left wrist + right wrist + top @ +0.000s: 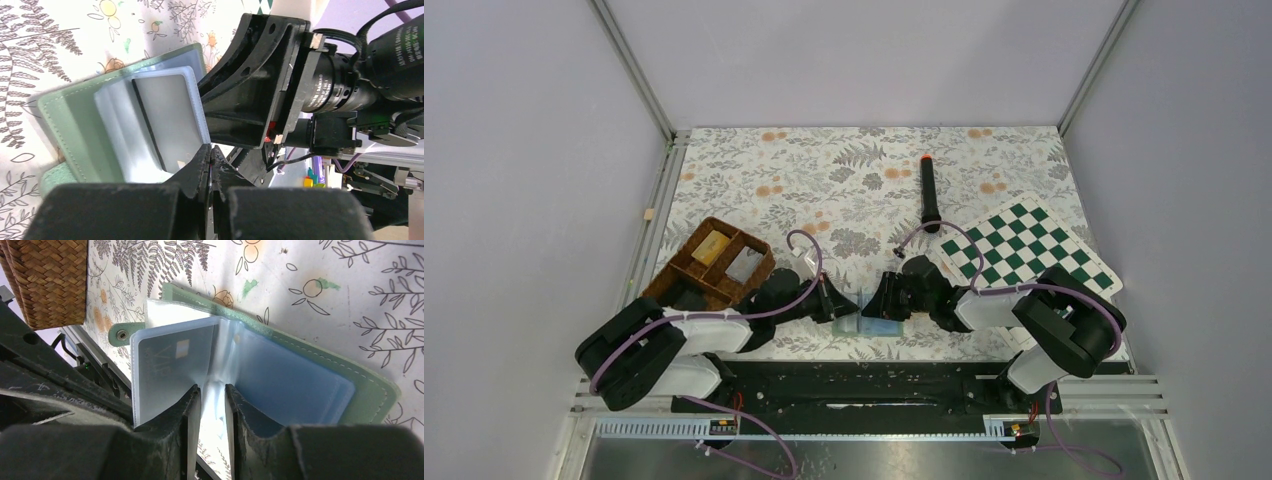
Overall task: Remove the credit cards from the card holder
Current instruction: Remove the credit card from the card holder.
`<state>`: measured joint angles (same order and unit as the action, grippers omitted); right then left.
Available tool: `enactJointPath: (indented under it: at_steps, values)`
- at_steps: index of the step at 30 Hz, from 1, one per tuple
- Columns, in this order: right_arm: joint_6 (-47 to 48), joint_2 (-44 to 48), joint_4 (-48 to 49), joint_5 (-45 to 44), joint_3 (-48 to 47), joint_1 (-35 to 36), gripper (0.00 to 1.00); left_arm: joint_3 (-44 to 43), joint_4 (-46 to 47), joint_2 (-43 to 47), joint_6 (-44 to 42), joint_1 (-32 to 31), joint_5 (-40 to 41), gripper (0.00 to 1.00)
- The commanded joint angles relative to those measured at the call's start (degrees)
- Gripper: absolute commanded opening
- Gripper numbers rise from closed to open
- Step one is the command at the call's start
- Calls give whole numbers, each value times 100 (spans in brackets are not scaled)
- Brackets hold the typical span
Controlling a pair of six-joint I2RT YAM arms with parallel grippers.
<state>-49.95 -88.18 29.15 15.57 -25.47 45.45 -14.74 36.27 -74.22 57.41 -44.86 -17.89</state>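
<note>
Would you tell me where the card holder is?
Top view, near centre-bottom: the card holder lies open between the left tool and the right tool.

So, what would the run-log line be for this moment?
card holder: open | credit card: in clear sleeve | left gripper: shut at that sleeve's corner | right gripper: slightly open around middle sleeve

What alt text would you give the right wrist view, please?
The right gripper, fingers slightly apart, straddles a clear sleeve of the open green card holder. A grey credit card lies in the left-hand sleeve; a wicker tray is top left.
</note>
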Motion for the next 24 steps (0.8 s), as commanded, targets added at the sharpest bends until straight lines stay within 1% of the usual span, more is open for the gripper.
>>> enactJointPath:
  at_steps: [1,3,5,8,20,23,24]
  values:
    - [168,-27,109,-88,-20,-54,32,36,828,-27,112,-69,-213,0]
    - [205,-51,120,-21,-48,-83,34,41,698,14,79,-102,-111,0]
    - [184,-21,143,13,-26,-123,38,33,568,23,28,-124,-8,0]
    - [155,190,113,-74,81,-147,42,16,512,-28,-21,-130,31,0]
    - [138,780,-200,-276,186,-186,43,-123,493,-334,-64,-181,17,0]
    - [131,786,-213,-247,162,-181,43,-141,132,-173,-93,-176,275,0]
    - [128,785,-212,-228,150,-183,43,-161,-120,-68,-109,-177,438,3]
